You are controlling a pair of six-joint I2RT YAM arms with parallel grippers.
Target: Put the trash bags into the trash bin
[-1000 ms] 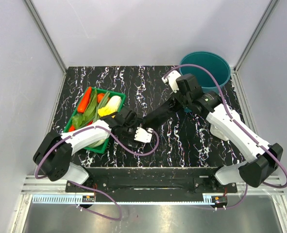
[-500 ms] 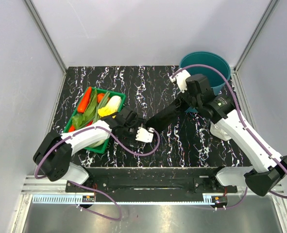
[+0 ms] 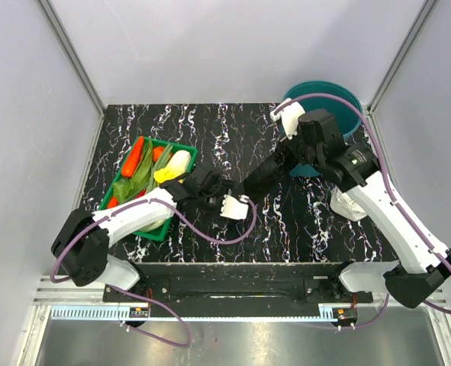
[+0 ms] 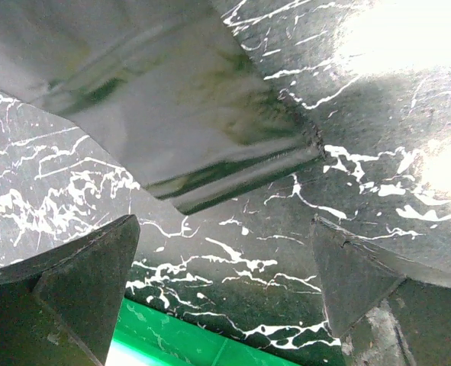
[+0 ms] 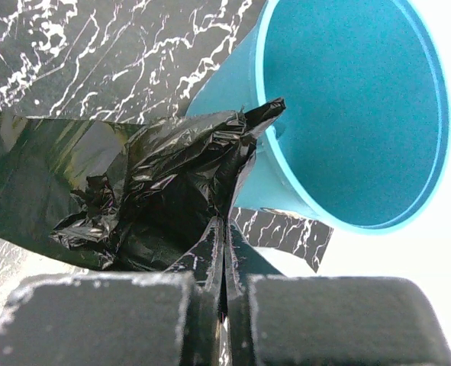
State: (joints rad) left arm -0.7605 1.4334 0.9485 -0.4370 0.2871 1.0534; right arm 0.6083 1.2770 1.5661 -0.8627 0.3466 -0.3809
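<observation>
One trash bag (image 5: 172,175), pinched between right jaws

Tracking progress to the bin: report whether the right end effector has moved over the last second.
Yes. In the top view the right end effector, shut on the bag, has shifted right, closer to the bin.

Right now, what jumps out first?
A black bag pinched in the shut right gripper, stretched from beside the teal bin at the far right toward the middle. The left gripper hangs open by its lower end; a green vegetable tray sits left.
</observation>
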